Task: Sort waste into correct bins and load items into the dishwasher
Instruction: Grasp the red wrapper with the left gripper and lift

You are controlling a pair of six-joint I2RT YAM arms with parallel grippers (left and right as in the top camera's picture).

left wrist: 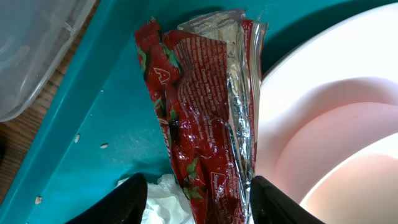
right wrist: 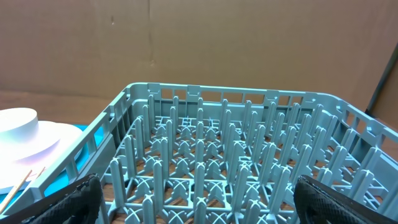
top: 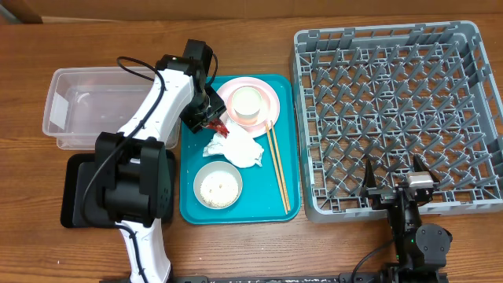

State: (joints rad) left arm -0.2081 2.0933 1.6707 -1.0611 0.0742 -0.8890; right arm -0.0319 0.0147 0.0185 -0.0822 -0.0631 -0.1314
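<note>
The crumpled red shiny wrapper (top: 223,127) (left wrist: 199,112) lies on the teal tray between the pink plate (top: 269,96) (left wrist: 292,68) and the white napkin (top: 240,149) (left wrist: 163,198). My left gripper (top: 214,119) (left wrist: 199,205) is over it with its jaws apart. The wrapper sits against the right finger, with a gap at the left one. A pink bowl (top: 246,104) stands on the plate. A pale bowl (top: 218,185) holds rice, and the chopsticks (top: 277,165) lie beside it. My right gripper (top: 391,177) (right wrist: 199,205) hangs wide open at the front edge of the grey dish rack (top: 393,110) (right wrist: 236,155).
The teal tray (top: 189,196) (left wrist: 81,106) has a few loose rice grains (left wrist: 104,145) on it. A clear tub (top: 86,106) stands at the far left, with a black tray (top: 75,196) in front of it, partly under my left arm.
</note>
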